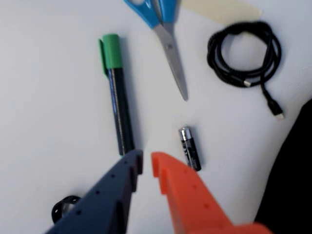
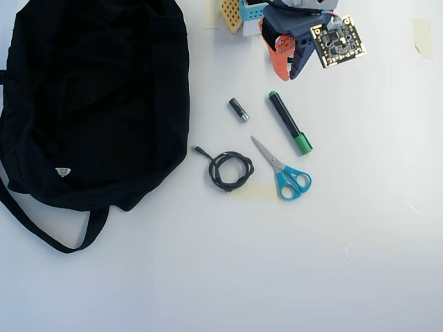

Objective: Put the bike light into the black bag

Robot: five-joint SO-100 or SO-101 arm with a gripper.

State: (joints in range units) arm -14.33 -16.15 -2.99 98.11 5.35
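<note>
The black bag (image 2: 97, 97) lies large and soft at the left of the overhead view, and its dark edge (image 1: 292, 185) fills the wrist view's lower right corner. Of the bike light, only a small black rubber loop (image 1: 62, 208) shows at the wrist view's bottom left, beside my blue finger. The rest of it is hidden, and the arm covers it in the overhead view. My gripper (image 1: 147, 163) (image 2: 287, 72) hovers above the table at the top of the overhead view. Its blue and orange fingers are shut with only a thin slit at the tips and nothing between them.
A green-capped black marker (image 2: 289, 123), a small battery (image 2: 239, 109), blue-handled scissors (image 2: 282, 168) and a coiled black cable (image 2: 230, 170) lie between the gripper and the bag. Tape patches (image 2: 252, 192) mark the white table. The bag's strap (image 2: 48, 235) loops out at lower left.
</note>
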